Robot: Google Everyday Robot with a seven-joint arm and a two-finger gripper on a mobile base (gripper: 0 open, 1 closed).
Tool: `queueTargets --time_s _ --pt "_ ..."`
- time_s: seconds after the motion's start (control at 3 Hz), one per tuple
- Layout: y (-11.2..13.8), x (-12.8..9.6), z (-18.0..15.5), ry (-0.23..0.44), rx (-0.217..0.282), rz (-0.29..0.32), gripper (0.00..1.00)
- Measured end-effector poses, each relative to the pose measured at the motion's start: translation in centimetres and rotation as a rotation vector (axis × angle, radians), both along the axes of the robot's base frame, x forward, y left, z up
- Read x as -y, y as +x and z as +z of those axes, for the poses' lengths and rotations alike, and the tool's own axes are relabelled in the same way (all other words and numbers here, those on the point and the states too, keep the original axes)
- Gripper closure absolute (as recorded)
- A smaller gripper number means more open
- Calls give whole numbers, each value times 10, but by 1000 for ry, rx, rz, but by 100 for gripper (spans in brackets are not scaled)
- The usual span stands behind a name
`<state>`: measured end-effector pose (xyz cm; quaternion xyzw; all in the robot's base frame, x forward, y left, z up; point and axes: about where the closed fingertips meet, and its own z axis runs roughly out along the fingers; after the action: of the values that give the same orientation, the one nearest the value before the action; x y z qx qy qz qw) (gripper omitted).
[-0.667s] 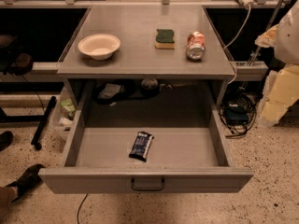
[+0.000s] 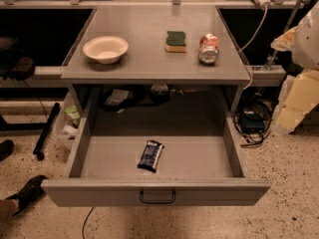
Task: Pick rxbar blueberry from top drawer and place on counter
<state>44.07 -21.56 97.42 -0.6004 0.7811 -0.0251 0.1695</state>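
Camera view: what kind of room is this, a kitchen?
Probably a lab or workshop, not a kitchen: a grey metal counter with its top drawer open, cables on a speckled floor, and a robot's pale arm at right. Its gripper is in view.

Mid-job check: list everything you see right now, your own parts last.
rxbar: one, navy, flat on drawer floor near the front
drawer: one, grey, pulled open
counter: one, grey, above drawer
bowl: one, cream, counter left
sponge: one, green and yellow, counter, right of the bowl
can: one, red and silver, right of sponge
cables: tangle, dark, floor right of unit
arm: one, cream, right edge
gripper: in view
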Motion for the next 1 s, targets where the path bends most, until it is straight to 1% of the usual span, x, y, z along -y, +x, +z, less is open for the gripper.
queueTargets --time_s 0.33,0.67,1.0 --pt "13 -13 -24 66 -6 8 0" --pt "29 -48 -57 163 -15 60 0" --pt "41 -97 -95 255 -37 117 0"
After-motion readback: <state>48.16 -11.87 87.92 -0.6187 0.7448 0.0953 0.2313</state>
